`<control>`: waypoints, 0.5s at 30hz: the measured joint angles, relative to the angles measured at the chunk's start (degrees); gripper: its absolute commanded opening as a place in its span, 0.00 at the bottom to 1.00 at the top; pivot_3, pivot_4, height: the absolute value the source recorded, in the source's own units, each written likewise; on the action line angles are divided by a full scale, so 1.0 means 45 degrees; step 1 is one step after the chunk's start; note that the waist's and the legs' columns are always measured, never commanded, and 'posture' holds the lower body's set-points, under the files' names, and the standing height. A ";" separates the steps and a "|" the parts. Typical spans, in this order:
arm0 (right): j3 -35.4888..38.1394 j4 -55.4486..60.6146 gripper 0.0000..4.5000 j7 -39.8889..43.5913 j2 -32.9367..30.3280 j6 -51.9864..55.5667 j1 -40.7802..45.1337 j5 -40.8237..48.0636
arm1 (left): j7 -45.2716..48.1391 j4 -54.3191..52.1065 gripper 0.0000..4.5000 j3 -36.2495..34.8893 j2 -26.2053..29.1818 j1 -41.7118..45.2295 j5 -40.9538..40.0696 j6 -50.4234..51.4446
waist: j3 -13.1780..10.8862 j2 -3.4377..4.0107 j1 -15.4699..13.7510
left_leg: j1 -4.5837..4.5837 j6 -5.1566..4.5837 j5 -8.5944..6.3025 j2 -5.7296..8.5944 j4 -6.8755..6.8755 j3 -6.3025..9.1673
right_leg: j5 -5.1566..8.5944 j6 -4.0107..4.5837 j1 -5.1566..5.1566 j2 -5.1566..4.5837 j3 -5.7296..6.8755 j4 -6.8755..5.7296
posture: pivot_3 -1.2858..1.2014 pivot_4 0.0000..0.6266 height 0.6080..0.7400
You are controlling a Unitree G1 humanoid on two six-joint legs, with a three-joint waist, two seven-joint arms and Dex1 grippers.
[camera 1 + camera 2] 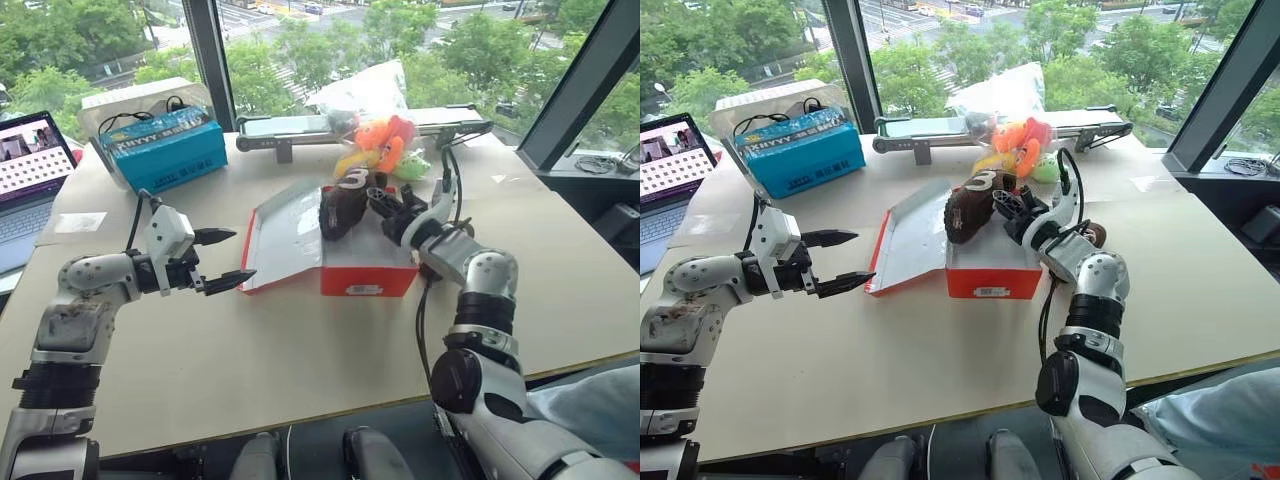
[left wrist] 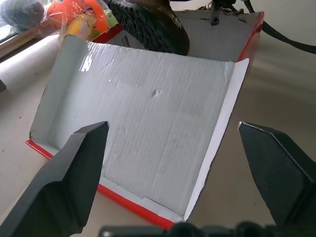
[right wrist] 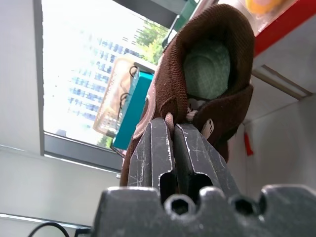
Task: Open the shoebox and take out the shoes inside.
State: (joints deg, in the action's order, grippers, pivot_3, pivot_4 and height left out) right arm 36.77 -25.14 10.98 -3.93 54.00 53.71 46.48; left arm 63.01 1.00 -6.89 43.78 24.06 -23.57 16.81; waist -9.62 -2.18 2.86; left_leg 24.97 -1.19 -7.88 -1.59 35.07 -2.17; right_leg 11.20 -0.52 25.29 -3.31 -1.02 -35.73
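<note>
While the red rectangular cardboard shoebox (image 1: 366,280) is sitting open near the middle of the pale tabletop (image 1: 300,370), its hinged lid (image 1: 285,235) is lying flat toward my left with the white inner face up. I am holding my right gripper (image 3: 173,143) with its two black fingers pinched tight on the collar of one small dark brown child-size shoe (image 1: 343,207), which is hanging above the box's open top, tread side facing my left arm. I am keeping my left gripper (image 1: 226,258) just beside the lid's free edge, fingers spread wide and holding nothing, pointing across at the lid. Behind the box, orange, yellow and green plush toys (image 1: 383,145) are lying in clear wrapping, and a blue box with white lettering (image 1: 165,150) is standing toward the far left corner.
</note>
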 measured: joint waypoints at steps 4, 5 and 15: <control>-0.0110 0.0623 0.00 -0.0593 0.0008 0.0080 0.0027 0.0372 | 0.0051 0.0004 1.00 0.0002 0.0006 0.0007 0.0003 0.0067 | -0.0002 0.0003 -0.0058 | 0.0017 0.0000 0.0000 0.0000 -0.0001 0.0003 | -0.0002 0.0005 0.0014 0.0002 0.0001 -0.0001 | 0.52 0.24 1.00; -0.0108 0.0797 0.00 -0.0794 0.0002 0.0127 0.0089 0.0462 | 0.0053 0.0005 1.00 0.0004 0.0006 0.0008 0.0003 0.0081 | -0.0002 0.0004 -0.0061 | 0.0018 0.0000 0.0000 0.0000 0.0001 0.0003 | -0.0002 0.0005 0.0015 0.0001 0.0001 -0.0002 | 0.52 0.24 1.00; -0.0290 0.2840 0.00 -0.2489 -0.0382 0.0956 0.0273 0.1468 | 0.0038 -0.0003 1.00 0.0092 -0.0042 0.0089 0.0019 0.0152 | -0.0003 0.0005 -0.0071 | 0.0022 0.0000 0.0000 0.0000 0.0002 0.0004 | -0.0003 0.0007 0.0015 -0.0001 0.0002 0.0001 | 0.52 0.24 1.00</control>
State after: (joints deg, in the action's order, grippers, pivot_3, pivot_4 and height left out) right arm 35.47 -12.36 -0.22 -5.65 58.31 54.94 53.09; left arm 63.18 0.98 -6.48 43.59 24.46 -23.49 17.49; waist -9.63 -2.16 2.54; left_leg 25.07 -1.19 -7.88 -1.60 35.08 -2.15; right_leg 11.19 -0.49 25.36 -3.32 -1.01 -35.72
